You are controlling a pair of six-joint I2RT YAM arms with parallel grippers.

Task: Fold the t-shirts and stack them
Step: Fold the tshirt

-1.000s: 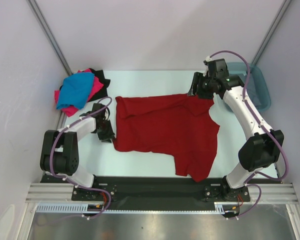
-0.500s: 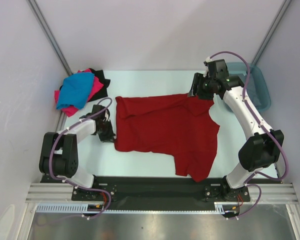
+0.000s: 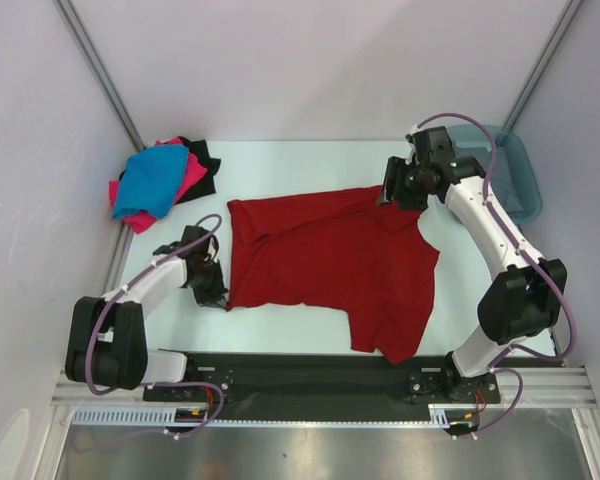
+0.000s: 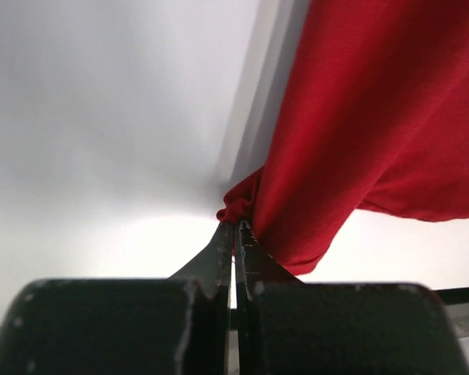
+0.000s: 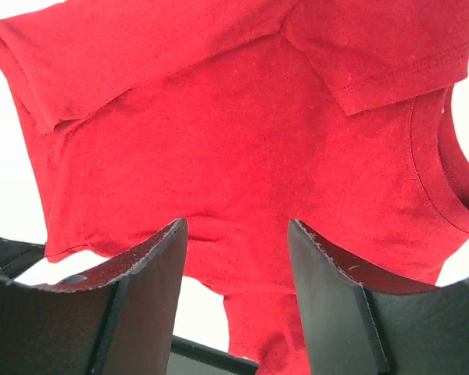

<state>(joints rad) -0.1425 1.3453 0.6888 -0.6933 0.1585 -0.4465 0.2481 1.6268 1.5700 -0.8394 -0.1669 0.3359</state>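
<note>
1. Two-armed spreading of dark red t-shirt [image 3: 330, 265], lying central on bench [image 3: 310, 160].
2. Left gripper [image 4: 234, 228] clamped on its edge; right gripper [image 5: 234, 226] half open, empty.
3. Next, probably: pull taut, then fold.

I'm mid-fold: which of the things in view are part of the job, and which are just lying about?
Job: red t-shirt, edge pinched by the left hand.
Lying about: blue t-shirt, pink t-shirt and black t-shirt, heaped far left; teal tub, far right.
</note>
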